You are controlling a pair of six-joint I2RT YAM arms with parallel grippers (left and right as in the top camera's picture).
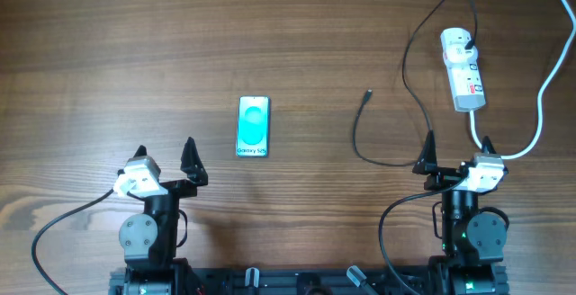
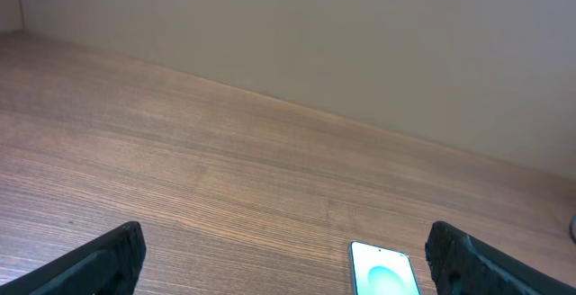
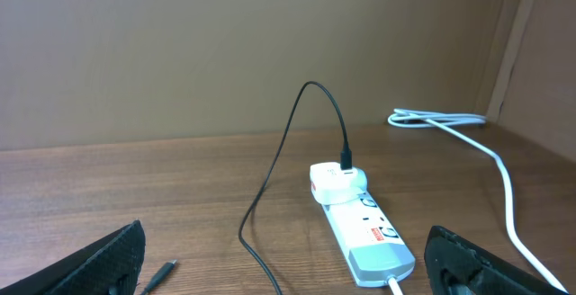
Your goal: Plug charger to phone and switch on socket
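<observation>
The phone [image 1: 253, 126] lies flat at the table's middle, its cyan screen up; its top edge shows in the left wrist view [image 2: 384, 270]. The charger cable [image 1: 407, 61] is thin and black and runs from a white adapter on the socket to a loose connector [image 1: 366, 96], which also shows in the right wrist view [image 3: 160, 270]. The socket [image 1: 463, 68], a white power strip with a red label, lies at the far right and in the right wrist view [image 3: 367, 235]. My left gripper [image 1: 165, 157] is open and empty, near-left of the phone. My right gripper [image 1: 454, 152] is open and empty, near side of the socket.
A thick white lead [image 1: 542, 97] loops from the socket's near end off to the far right corner; it also shows in the right wrist view [image 3: 493, 158]. Black arm cables trail near both bases at the front edge. A plain wall stands behind the table.
</observation>
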